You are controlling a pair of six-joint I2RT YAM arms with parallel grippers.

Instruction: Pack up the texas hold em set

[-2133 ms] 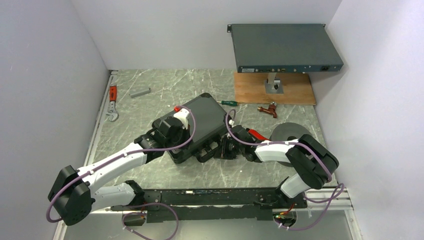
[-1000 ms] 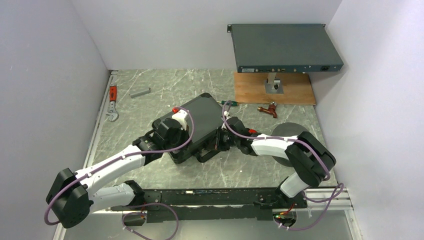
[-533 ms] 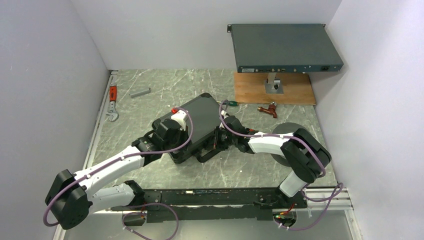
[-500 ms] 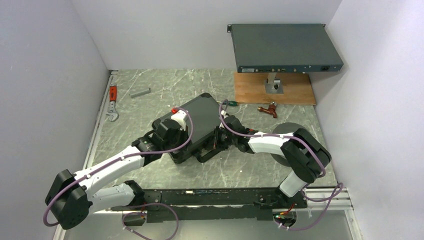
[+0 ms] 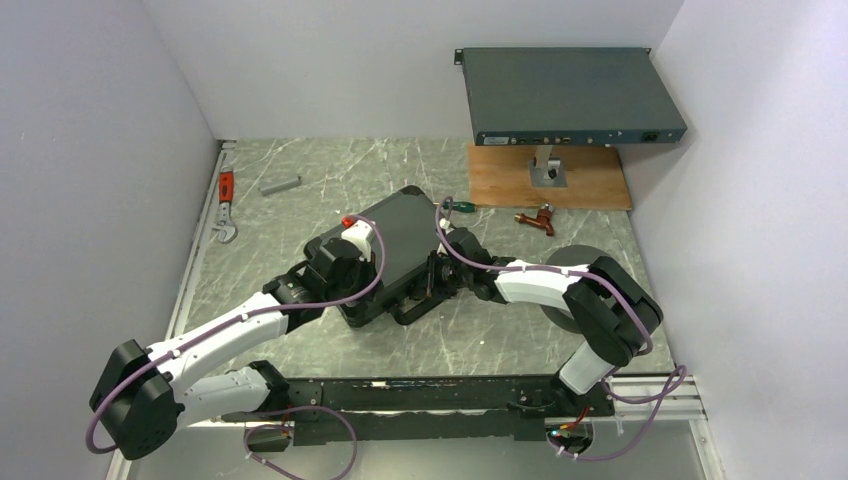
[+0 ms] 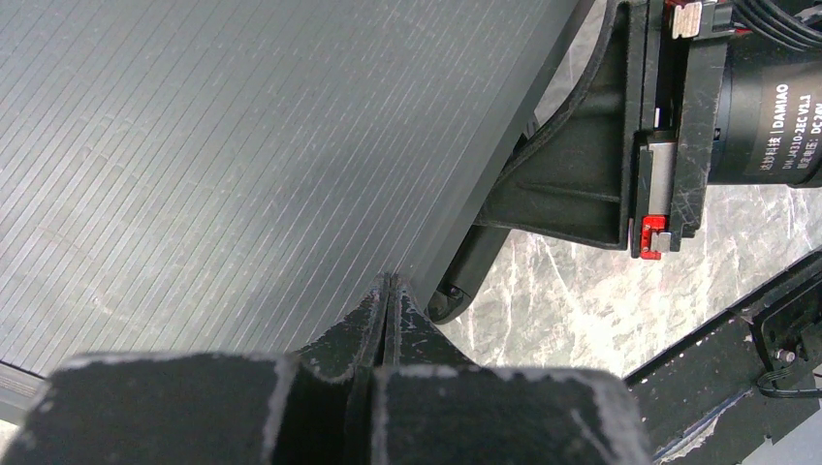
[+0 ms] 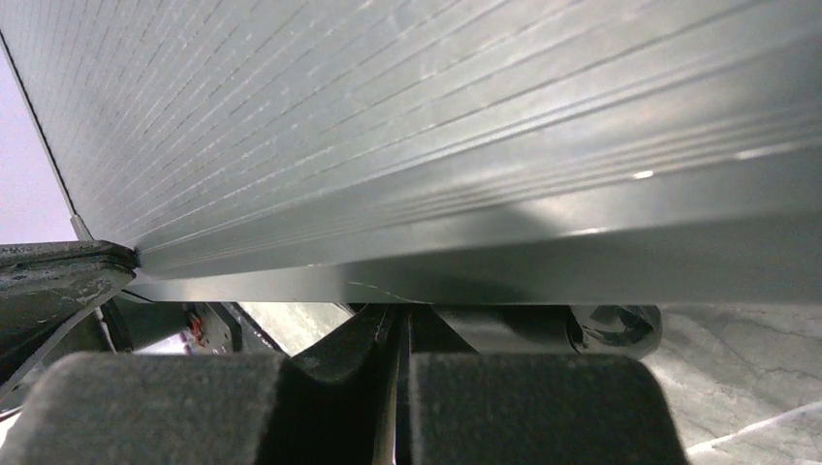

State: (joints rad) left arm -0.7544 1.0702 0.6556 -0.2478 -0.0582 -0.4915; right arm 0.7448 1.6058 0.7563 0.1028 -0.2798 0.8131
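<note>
2 pincers are working 1 closed black ribbed hard briefcase [image 5: 405, 235], which lies flat in the middle of the grey marble-patterned bench [image 5: 330, 180]. The left pincer [image 6: 388, 291] has its fingers pressed together with nothing between them, tips right at the lid's near edge. The right pincer [image 7: 399, 325] is pressed together too and empty, tips tucked just below the case's side rim. Whether either actually touches the case, I cannot tell.

Marble table [image 5: 330, 180] bears briefcase [image 5: 408, 232], wrench [image 5: 226, 206], board [image 5: 592, 182], disc [image 5: 574, 256]
</note>
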